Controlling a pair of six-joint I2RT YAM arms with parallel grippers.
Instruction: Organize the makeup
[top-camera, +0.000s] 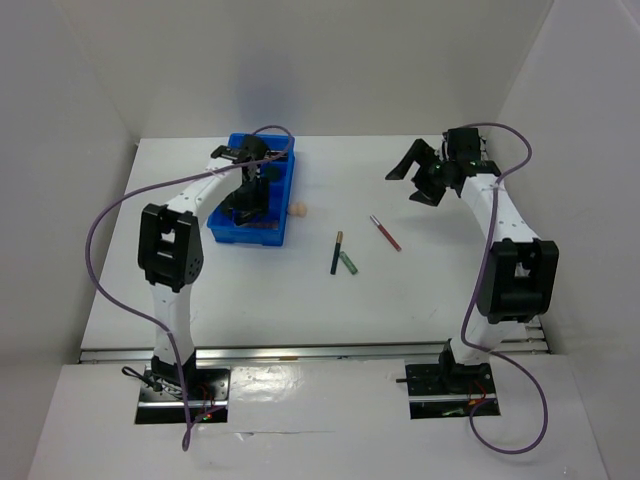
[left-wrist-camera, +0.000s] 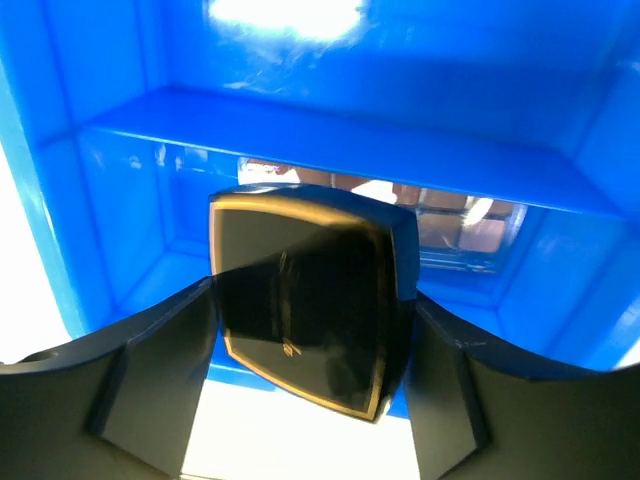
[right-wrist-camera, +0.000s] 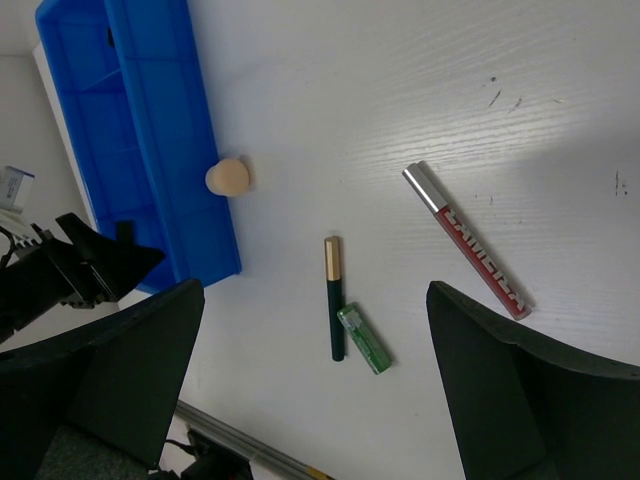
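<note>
My left gripper (left-wrist-camera: 312, 345) is opening to release a black square compact with gold trim (left-wrist-camera: 310, 300), its fingers (left-wrist-camera: 150, 370) at both sides. The compact is tilted over a compartment of the blue tray (left-wrist-camera: 330, 140); a brown-pink palette (left-wrist-camera: 455, 225) shows in that same compartment. From above, this gripper (top-camera: 250, 195) sits inside the tray (top-camera: 285, 232). My right gripper (top-camera: 420, 180) hangs open and empty high over the table. Below it lie a beige sponge (right-wrist-camera: 227, 177) by the tray (right-wrist-camera: 160, 120), a dark gold-capped pencil (right-wrist-camera: 334, 300), a green tube (right-wrist-camera: 363, 339) and a red stick (right-wrist-camera: 470, 245).
White walls close in the table on the left, back and right. The sponge (top-camera: 298, 209) touches the tray's right side. The dark pencil (top-camera: 337, 252), green tube (top-camera: 348, 263) and red stick (top-camera: 385, 233) lie mid-table. A metal rail runs along the near edge.
</note>
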